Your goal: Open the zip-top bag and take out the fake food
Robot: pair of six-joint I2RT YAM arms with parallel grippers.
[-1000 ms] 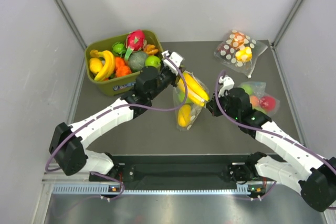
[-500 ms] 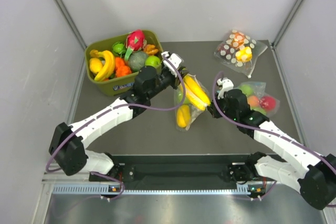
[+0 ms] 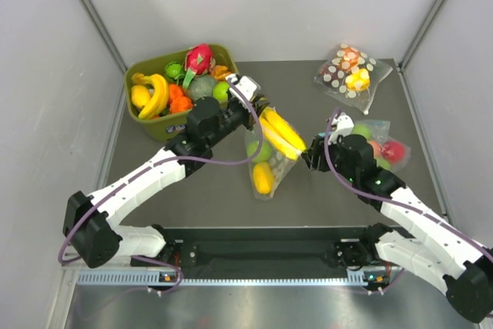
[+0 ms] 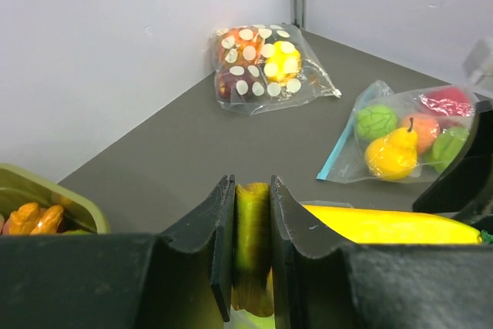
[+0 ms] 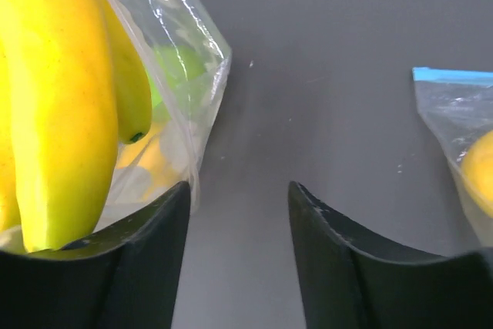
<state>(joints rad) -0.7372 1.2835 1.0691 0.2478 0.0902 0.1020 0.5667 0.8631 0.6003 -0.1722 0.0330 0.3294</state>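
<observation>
The zip-top bag (image 3: 269,167), clear with white dots, lies mid-table with a green apple (image 3: 261,150) and a yellow lemon-like fruit (image 3: 263,177) inside. A yellow banana bunch (image 3: 281,132) sticks out of its upper end. My left gripper (image 3: 254,109) is shut on the bunch's greenish stem (image 4: 253,229); the banana bunch (image 4: 385,225) runs off to the right. My right gripper (image 3: 310,156) stands open just right of the bag, with only bare table between its fingers. In the right wrist view the right gripper (image 5: 239,190) has the zip-top bag (image 5: 181,52) and banana bunch (image 5: 54,98) at its left.
A green bin (image 3: 146,125) full of toy fruit, with a pink dragon fruit (image 3: 199,58), stands at the back left. Another dotted bag (image 3: 350,71) with orange and yellow pieces lies at the back right. A plain clear bag (image 3: 377,144) of fruit lies beside my right arm.
My right gripper has opened and let go of the bag. The left gripper has drawn the banana bunch a little to the left, and the bag has sagged down and left.
</observation>
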